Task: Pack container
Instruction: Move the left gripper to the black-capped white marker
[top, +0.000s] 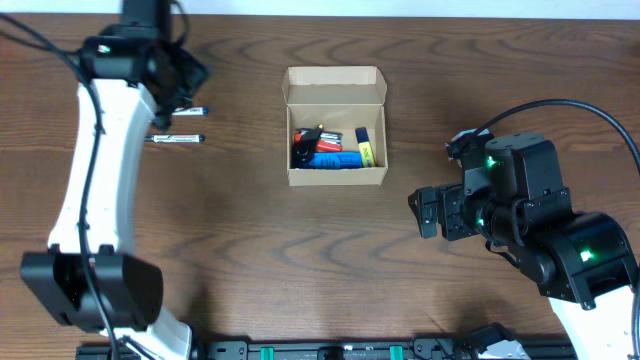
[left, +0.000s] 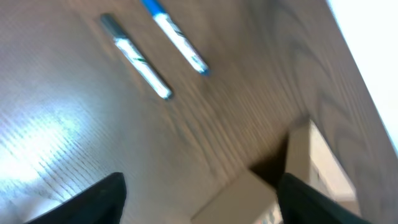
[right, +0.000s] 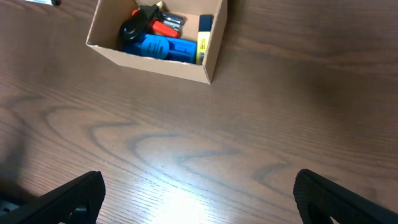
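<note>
1. Left tool (left: 200, 182) was released, fingers spread wide, nothing between them.
2. A corner of the container (left: 311, 155) sat just past its right finger. Farther out, two markers (left: 138, 59) lay on the table (left: 249, 93).
3. Right tool (right: 198, 180) was wide open and empty. The container sat well ahead of it, lid up, with blue and yellow stuff inside.

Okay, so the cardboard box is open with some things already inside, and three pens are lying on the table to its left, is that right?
Not three. Only two pens lie on the table left of the box, as the overhead view shows. The box is indeed open with things inside.
</note>
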